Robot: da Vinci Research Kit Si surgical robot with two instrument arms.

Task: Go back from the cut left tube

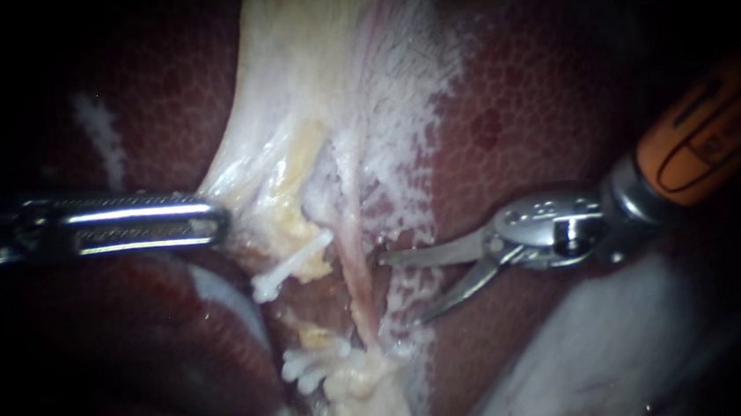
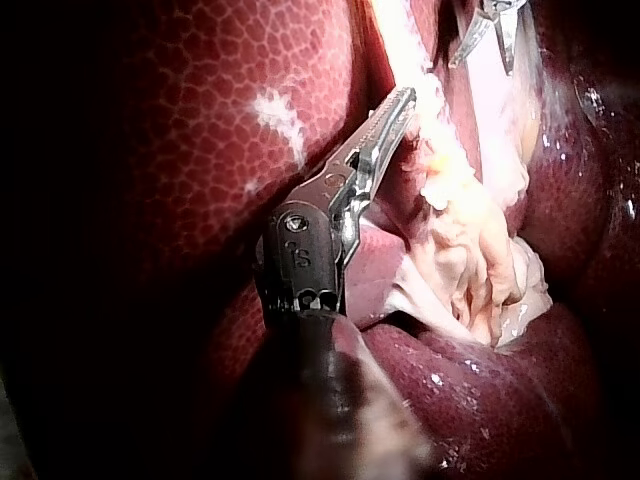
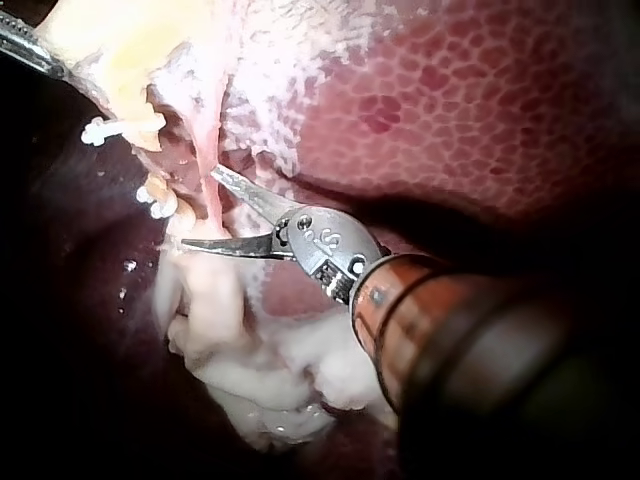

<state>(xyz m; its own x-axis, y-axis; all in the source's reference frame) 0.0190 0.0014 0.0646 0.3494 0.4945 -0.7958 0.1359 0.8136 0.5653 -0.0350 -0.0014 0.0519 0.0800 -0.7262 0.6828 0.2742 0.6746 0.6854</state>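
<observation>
The left tube is cut in two. Its upper stump carries a white clip point(image 1: 286, 273) point(image 3: 100, 130); its lower stump carries white clips point(image 1: 308, 367) point(image 3: 155, 205). Just right of them a thin pink tube point(image 1: 356, 275) point(image 3: 205, 150) runs down uncut. My right instrument point(image 1: 401, 287) point(image 3: 200, 207) has curved blades. They stand open with nothing gripped, their tips just beside the pink tube and right of the cut stumps. My left instrument point(image 1: 217, 220) point(image 2: 400, 100) is shut on the pale gallbladder tissue point(image 1: 306, 63) and holds it taut.
Dark red liver point(image 1: 538, 89) point(image 2: 180, 120) point(image 3: 480, 90) surrounds the site on both sides. A lump of pale fatty tissue point(image 1: 368, 402) point(image 3: 250, 370) hangs below the clips. A pale blurred patch point(image 1: 611, 348) lies under the right instrument's shaft.
</observation>
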